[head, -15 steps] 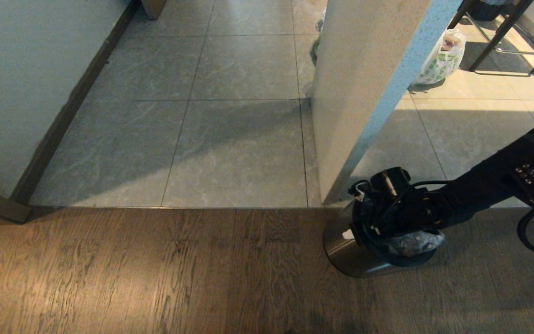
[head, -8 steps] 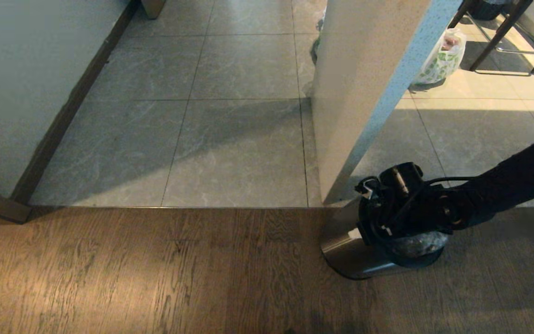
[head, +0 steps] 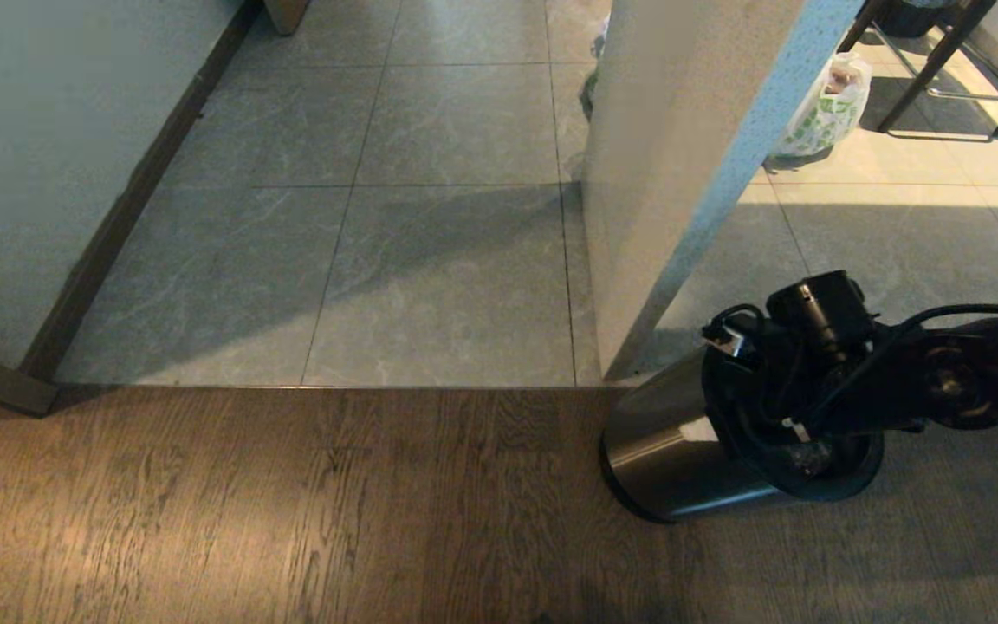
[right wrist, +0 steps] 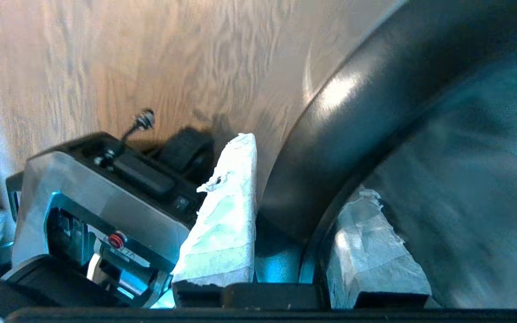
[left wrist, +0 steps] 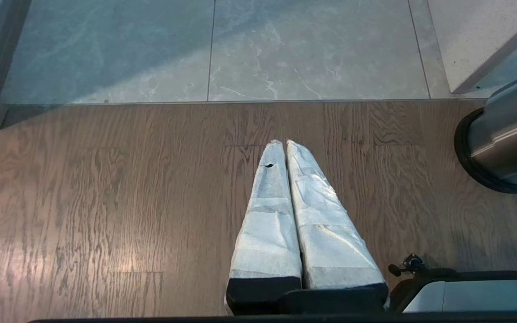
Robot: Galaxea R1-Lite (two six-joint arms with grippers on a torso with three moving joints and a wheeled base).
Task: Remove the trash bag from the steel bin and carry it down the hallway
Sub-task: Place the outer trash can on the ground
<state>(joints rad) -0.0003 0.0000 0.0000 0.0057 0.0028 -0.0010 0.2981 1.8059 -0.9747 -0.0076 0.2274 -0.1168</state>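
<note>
The steel bin (head: 664,442) stands upright on the wood floor beside a pillar, its black-ringed mouth under my right arm. My right gripper (head: 776,407) is at that mouth. In the right wrist view the right gripper (right wrist: 305,166) straddles the black rim (right wrist: 352,116), one padded finger (right wrist: 227,202) outside the steel wall and the other inside, shut on the rim. The trash bag (right wrist: 474,179) shows as greyish film lining the inside and lying over the inner finger. My left gripper (left wrist: 284,142) hangs shut and empty over the wood floor, left of the bin (left wrist: 505,134).
The hallway's grey tiles (head: 447,260) start just past the wood floor, between the left wall (head: 48,173) and the pillar (head: 681,156). A white shopping bag with green print (head: 824,108) and chair legs (head: 941,61) stand beyond the pillar. My base (right wrist: 97,197) is close by the bin.
My right arm has risen. The bin's mouth has risen with it, and only a little of the bag's crinkled bulge in the mouth still shows.
</note>
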